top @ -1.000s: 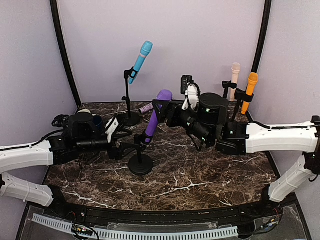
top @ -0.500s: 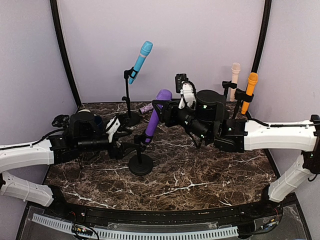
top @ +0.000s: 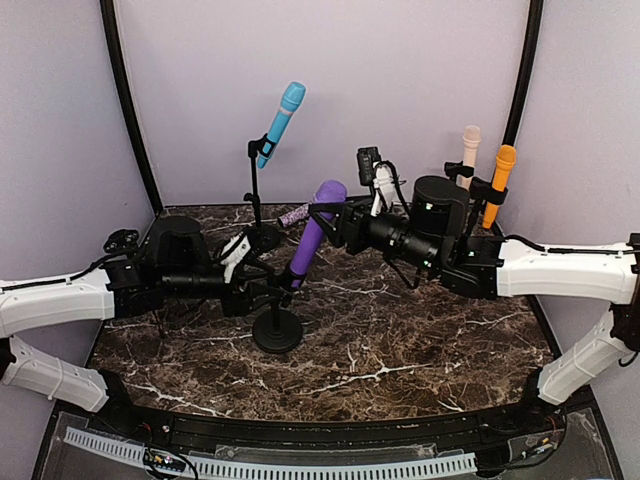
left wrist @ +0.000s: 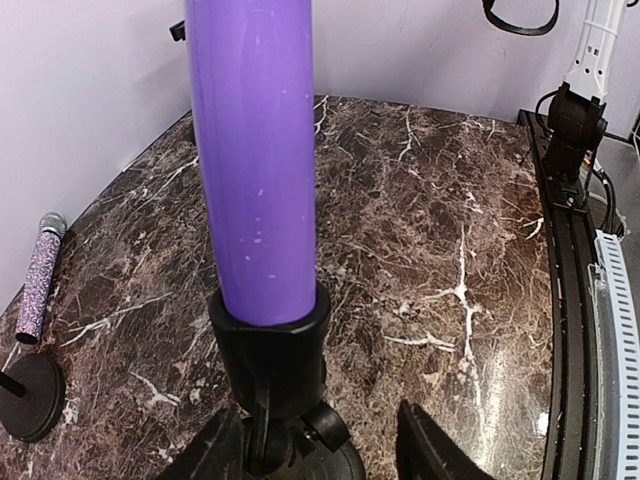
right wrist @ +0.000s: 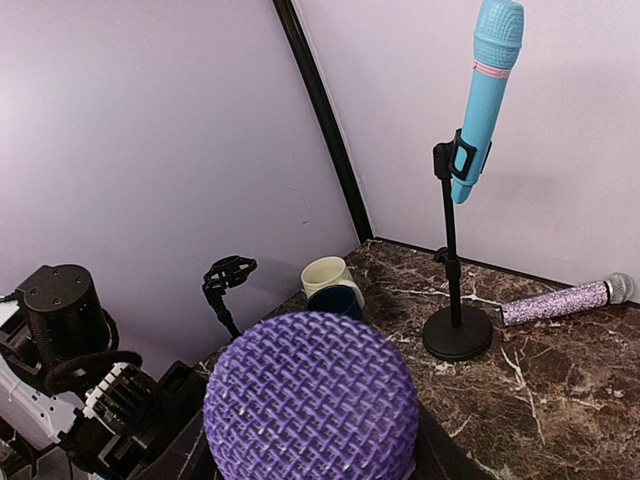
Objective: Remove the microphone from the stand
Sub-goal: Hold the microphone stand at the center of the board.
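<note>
Two arms engaged: right gripper (top: 334,208) clamped on the purple plastic microphone (top: 310,245) head. Mic sits in the black round-based stand (top: 277,331). Left gripper (left wrist: 320,445) half-open astride its stem (gap beside one finger).

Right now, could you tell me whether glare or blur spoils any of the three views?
Top external: even light, sharp throughout. Left wrist: pale sheen streaks the purple microphone and the marble table. Right wrist: its mesh head fills the foreground, yet crisp.
</note>
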You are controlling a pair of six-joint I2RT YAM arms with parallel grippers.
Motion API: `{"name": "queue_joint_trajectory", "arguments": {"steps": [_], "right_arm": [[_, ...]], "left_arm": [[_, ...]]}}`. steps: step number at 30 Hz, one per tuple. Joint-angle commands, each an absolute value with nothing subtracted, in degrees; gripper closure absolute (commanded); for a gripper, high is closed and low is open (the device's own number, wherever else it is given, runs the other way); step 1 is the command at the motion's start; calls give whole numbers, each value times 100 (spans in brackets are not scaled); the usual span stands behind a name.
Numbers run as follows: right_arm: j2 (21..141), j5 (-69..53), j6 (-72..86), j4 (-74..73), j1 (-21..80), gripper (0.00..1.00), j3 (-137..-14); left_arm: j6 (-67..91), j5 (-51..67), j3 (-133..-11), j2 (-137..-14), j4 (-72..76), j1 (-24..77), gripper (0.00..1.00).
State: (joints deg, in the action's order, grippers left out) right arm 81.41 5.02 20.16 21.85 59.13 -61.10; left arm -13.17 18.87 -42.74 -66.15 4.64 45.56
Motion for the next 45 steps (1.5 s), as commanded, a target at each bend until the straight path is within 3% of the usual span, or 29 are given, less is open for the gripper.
{"name": "queue_joint_trajectory", "arguments": {"steps": [1, 11, 20, 40, 45], "right_arm": [[8020, 46, 2149, 2649, 5884, 85, -6083], [7979, -97, 2179, 2728, 5890, 85, -6056], [7985, -18, 2193, 2756, 5889, 85, -6038], [8073, 918, 2455, 2503, 5888, 94, -6370], [8090, 1164, 2392, 2301, 5886, 98, -6679]], "left_arm": [[-1370, 1867, -4426, -6644, 301, 4570, 48], [-1352, 1246, -4500, -6982, 226, 4570, 52], [-1506, 942, -4432, -6898, 221, 4570, 40], [-1724, 1253, -4358, -6974, 261, 4570, 95], [-1763, 1228, -4366, -7017, 259, 4570, 100]]}}
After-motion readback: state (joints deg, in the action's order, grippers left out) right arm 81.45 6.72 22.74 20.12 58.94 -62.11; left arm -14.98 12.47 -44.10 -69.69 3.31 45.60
